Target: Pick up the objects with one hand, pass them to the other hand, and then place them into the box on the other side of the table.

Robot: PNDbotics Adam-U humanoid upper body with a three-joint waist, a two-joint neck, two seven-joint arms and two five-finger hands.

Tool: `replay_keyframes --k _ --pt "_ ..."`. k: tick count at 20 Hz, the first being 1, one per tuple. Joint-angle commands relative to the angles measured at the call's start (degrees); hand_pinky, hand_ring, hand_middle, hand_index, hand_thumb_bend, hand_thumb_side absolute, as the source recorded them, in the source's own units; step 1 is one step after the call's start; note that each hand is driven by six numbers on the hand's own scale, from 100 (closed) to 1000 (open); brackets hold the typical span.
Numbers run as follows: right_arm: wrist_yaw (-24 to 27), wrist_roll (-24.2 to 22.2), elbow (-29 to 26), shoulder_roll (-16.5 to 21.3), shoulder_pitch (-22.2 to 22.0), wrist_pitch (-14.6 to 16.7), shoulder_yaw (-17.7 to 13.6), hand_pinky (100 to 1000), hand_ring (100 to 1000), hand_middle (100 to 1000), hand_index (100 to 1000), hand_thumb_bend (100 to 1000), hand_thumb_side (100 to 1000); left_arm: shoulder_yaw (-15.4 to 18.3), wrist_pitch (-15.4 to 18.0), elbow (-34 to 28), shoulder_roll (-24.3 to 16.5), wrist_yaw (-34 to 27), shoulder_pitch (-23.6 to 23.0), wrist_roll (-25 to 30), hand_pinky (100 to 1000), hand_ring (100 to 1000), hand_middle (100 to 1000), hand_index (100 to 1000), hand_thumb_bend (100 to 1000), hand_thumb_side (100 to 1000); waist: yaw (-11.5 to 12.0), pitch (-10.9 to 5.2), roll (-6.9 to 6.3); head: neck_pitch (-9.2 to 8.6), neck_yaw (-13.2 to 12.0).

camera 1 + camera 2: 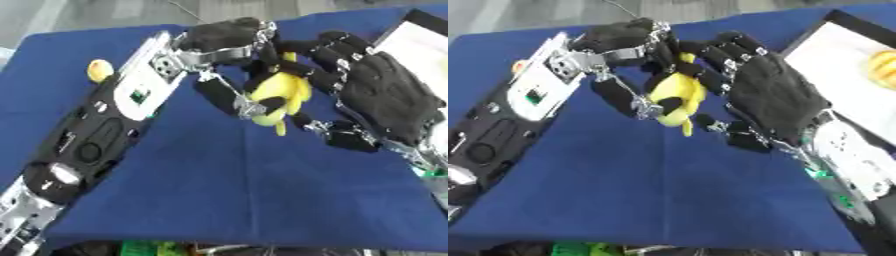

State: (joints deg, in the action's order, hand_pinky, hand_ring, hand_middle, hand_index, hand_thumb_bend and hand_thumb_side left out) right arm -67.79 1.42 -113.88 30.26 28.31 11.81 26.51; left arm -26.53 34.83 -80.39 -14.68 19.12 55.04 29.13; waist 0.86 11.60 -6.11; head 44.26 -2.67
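The left hand [229,47] is curled around a yellow banana-shaped toy [280,92] in the upper middle of the frame, above the blue tablecloth [245,190]; its dark fingers wrap over the top and one side of the toy, so it has hold of it. The right hand [776,97] is just beside, coming in from the right. Its fingers reach to the other side of the toy and appear to touch it, and its thumb lies below, near the toy's lower tip. The fingers are only a little bent, and I cannot tell for sure if they already grip.

I judge this is the passing step: the toy is between the two hands and the left one carries it. The next move probably calls for the right hand to close around the toy before the left fingers let go, because the toy hangs above the cloth and can drop.

Further out, the white box [846,60] with a dark rim stands at the upper right of the frame, with an orange-yellow object [883,67] inside. A small yellow object [100,70] lies on the cloth at the upper left, beside the left arm.
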Motion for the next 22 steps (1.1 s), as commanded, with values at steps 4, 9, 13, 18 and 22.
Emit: replay_keyframes --k 4,9,13,18,22 --pt "0.7 3.4 -0.7 0.8 0.6 0.2 0.1 813 775 836 754 402 100 0.8 8.5 -1.4 0.3 -1.1 2.1 9.4 521 277 203 261 100 250 0.1 -1.5 0.44 -0.15 0.1" --pt "1.8 4.5 -0.7 0.8 0.5 0.1 0.2 800 768 825 717 391 100 0.6 8.5 -1.0 0.9 -1.2 2.1 9.7 520 277 202 260 100 249 0.1 -1.47 0.53 -0.15 0.2" --pt "3.3 5.6 -0.7 0.7 0.5 -0.1 0.2 777 757 803 636 364 100 0.4 8.5 -0.8 1.4 -1.4 2.1 10.3 519 278 203 260 100 249 0.0 -1.39 0.63 -0.15 0.3" --pt "5.9 6.1 -0.7 0.7 0.3 -0.1 0.3 766 756 784 474 275 100 0.5 8.3 -0.4 2.0 -1.7 2.0 10.8 519 279 203 260 100 249 0.0 -1.3 0.73 -0.15 0.4" --pt "7.9 5.5 -0.7 0.7 0.3 0.3 0.3 760 760 763 337 100 100 0.6 8.0 -0.1 2.6 -2.1 2.1 11.3 521 281 204 262 100 248 -0.1 -1.24 0.8 -0.15 0.5"
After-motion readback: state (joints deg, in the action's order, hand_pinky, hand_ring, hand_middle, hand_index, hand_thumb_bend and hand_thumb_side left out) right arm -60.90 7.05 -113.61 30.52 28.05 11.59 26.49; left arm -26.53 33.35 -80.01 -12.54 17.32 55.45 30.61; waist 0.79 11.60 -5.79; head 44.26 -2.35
